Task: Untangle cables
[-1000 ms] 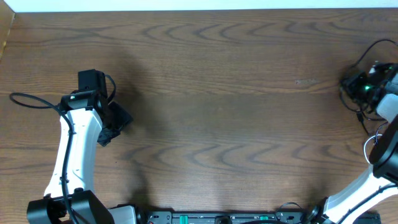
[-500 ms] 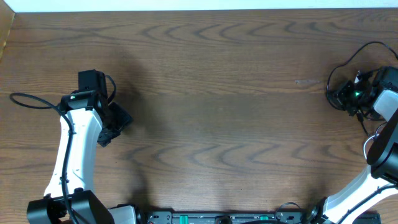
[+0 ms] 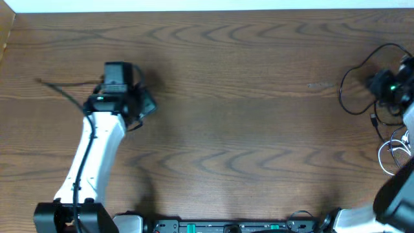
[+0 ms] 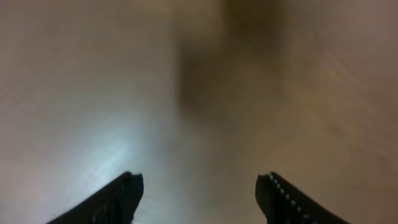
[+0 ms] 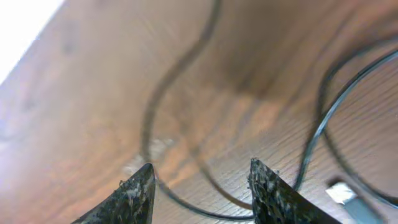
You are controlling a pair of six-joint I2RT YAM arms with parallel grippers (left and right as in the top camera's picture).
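Cables (image 3: 341, 96): thin cords, loosely looped, flat on table (image 3: 226, 129) at far R edge near R fingers (image 5: 134, 193). Qty: 1 white cord (image 3: 381, 155); black qty unclear. L fingers (image 4: 118, 199), R fingers: spread, empty.

No writing, label, brand, number or sign can be read in any of the three views; the desk (image 3: 233, 58) shows only wood grain; the left wrist view is too blurred to tell any marking.

dark wood-grain table (image 3: 246, 129), a pale scuff (image 3: 318, 85) toward its right side, white strip (image 3: 194, 5) along the far edge
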